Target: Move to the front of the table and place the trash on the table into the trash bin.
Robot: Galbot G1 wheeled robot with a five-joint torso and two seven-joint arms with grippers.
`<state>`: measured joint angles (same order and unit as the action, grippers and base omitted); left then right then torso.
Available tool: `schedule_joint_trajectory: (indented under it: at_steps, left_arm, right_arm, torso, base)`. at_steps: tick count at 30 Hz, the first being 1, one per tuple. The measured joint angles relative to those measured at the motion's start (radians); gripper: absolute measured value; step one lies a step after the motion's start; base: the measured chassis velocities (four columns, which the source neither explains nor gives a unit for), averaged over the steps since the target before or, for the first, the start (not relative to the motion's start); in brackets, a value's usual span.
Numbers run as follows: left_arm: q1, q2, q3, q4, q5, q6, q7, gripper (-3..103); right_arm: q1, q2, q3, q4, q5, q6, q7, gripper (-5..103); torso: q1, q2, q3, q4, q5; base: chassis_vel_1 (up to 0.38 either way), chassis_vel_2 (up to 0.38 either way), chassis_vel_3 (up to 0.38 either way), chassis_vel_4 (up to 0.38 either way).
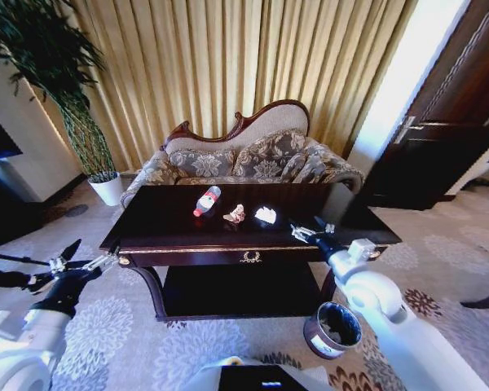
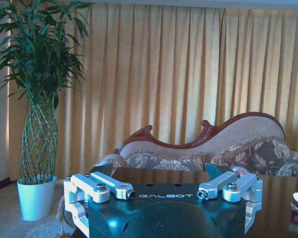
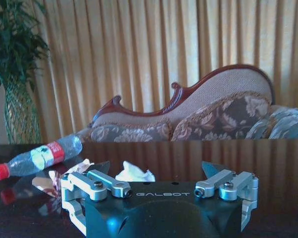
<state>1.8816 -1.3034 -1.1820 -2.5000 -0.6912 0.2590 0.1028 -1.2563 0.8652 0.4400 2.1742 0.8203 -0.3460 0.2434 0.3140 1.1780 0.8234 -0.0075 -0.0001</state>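
The table (image 1: 187, 232) stands square in front of the robot in the head view, its dark glossy top reaching toward the floral sofa (image 1: 253, 159) at twelve o'clock, with gold curtains (image 1: 228, 65) behind. A tall plant in a white pot (image 1: 107, 189) stands at about ten o'clock, off the table's far left corner.

The trash bin (image 1: 332, 329) sits on the patterned carpet at about four o'clock from the table's middle, just beside the right front leg and close to the right arm.

The trash lies in a loose row on the tabletop, the pieces near one another but apart: a plastic bottle (image 1: 206, 201) with a red label lying on its side, a pinkish paper wad (image 1: 235, 215) at its three o'clock, then a white paper wad (image 1: 266, 215).

The right gripper (image 1: 303, 234) hovers over the table's right front part — released, fingers spread, just at four o'clock from the white wad. The left gripper (image 1: 65, 262) hangs off the table's left front corner, at eight o'clock, also released and grasping nothing.
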Motion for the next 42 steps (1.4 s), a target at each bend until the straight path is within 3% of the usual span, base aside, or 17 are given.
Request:
schedule_joint_trajectory:
  at_steps: [6,17,29,42]
  left_arm:
    - [0.005,-0.007,0.003,0.0,0.015,0.003,0.0,100]
    - [0.016,-0.033,-0.015,0.0,0.037,0.002,-0.002,100]
    - [0.016,-0.067,-0.01,0.0,0.067,0.002,0.001,100]
    - [0.014,-0.052,-0.011,0.0,0.067,0.001,0.002,100]
  right_arm:
    - [0.183,-0.039,-0.17,-0.078,0.039,-0.036,0.063,100]
    - [0.397,-0.008,-0.365,-0.234,0.075,-0.046,0.079,100]
    - [0.437,0.029,-0.428,-0.312,0.079,-0.051,0.114,100]
    - [0.454,0.07,-0.45,-0.38,0.045,-0.042,0.141,99]
  torso:
    - [0.0,0.0,0.0,0.0,0.0001]
    - [0.0,0.0,0.0,0.0001,0.0]
    - [0.0,0.0,0.0,0.0002,0.0001]
    - [0.0,0.0,0.0,0.0001,0.0001]
  base:
    - [0.0,0.0,0.0,0.0]
    - [0.0,0.0,0.0,0.0]
    - [0.0,0.0,0.0,0.0]
    - [0.0,0.0,0.0,0.0]
